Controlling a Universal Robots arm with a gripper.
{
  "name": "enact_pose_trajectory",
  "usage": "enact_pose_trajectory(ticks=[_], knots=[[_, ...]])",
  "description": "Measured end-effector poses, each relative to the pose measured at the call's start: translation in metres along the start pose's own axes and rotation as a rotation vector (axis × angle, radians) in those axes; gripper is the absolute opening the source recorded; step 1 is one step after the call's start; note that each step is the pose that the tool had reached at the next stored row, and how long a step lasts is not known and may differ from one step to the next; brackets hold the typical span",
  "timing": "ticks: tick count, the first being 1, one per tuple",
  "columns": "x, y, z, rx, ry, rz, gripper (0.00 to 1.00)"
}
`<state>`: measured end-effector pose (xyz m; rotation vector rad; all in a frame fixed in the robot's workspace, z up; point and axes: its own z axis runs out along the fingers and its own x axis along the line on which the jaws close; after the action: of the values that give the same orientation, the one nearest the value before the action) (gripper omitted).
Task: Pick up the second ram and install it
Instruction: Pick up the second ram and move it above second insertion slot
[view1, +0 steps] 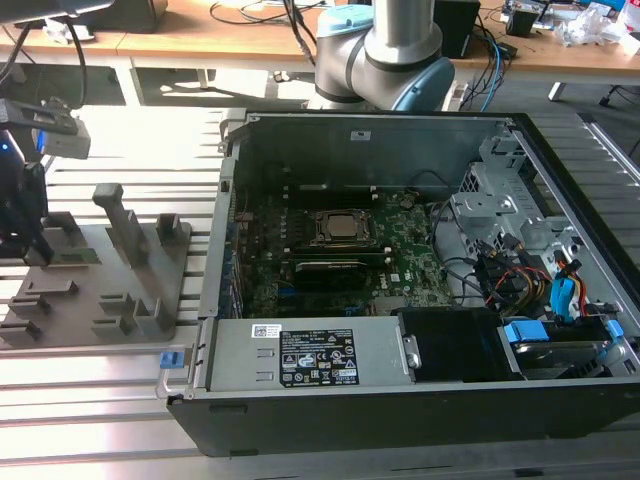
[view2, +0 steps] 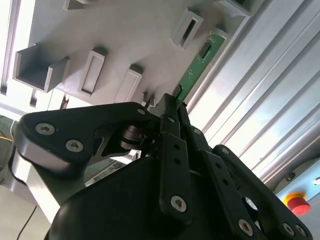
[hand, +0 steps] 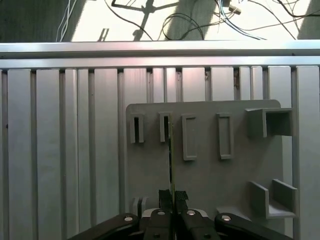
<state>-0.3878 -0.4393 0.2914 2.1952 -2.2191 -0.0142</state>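
Observation:
The second ram is a thin green stick with dark chips, held above the grey holder tray. In the first wrist view the second ram appears edge-on as a thin line over the tray. My gripper is shut on the stick's middle, its black fingers pinching both faces. In the exterior view the gripper stands at the far left over the tray, with the green stick beside its fingertips. The stick is lifted off the tray.
The open computer case stands at the exterior view's right, with the large green motherboard inside. Cables and drive bays crowd its right end. The tray carries several upright posts. A red stop button sits on the ribbed aluminium table.

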Motion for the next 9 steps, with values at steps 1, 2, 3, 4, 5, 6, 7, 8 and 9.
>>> enact_pose_trajectory(ticks=[1,2,3,4,5,6,7,8,9], knots=[[0.0000,0.0000,-0.0020,-0.0001,0.0000,0.000,0.14],[0.0000,0.0001,-0.0049,-0.0001,0.0000,0.000,0.14],[0.0001,0.0001,-0.0068,-0.0001,0.0000,0.000,0.14],[0.0001,0.0002,-0.0087,-0.0001,0.0000,0.000,0.14],[0.0001,0.0002,-0.0118,0.0000,-0.0001,0.000,0.14],[0.0001,0.0003,-0.0134,0.0000,0.0000,0.000,0.14],[0.0001,0.0003,-0.0154,0.0000,0.0000,0.000,0.14],[0.0001,0.0004,-0.0189,-0.0001,0.0000,0.000,0.14],[0.0002,0.0005,-0.0225,-0.0001,0.0000,0.000,0.14]])
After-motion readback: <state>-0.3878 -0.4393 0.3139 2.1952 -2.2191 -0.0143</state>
